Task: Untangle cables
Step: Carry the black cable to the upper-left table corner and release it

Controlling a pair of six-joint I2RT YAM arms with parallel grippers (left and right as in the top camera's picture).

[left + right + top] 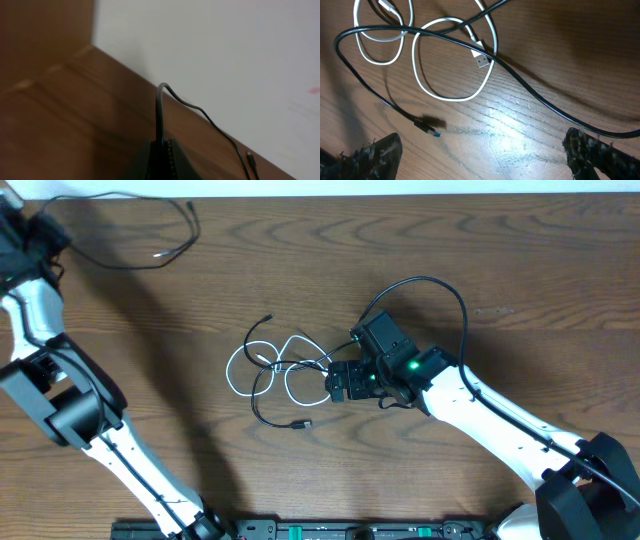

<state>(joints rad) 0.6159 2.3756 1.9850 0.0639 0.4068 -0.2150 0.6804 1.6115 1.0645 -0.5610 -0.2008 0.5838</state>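
Left pincer (pixel 161 156) is clamped shut on one black cable (pixel 160 107) at the table's (pixel 520 260) far corner by the wall (pixel 225 60), presumably parking that cord well apart from the rest. Right pincer (pixel 482 150) hangs wide open and empty above mid-table. There the white cable (pixel 451 99) and the other black cable (pixel 520 82) lie looped across each other, and it is probably lining up a pick there.

A brown wooden table (pixel 520 260) (its grain plainly visible) meets a plain white wall (pixel 225 50) along its far edge.
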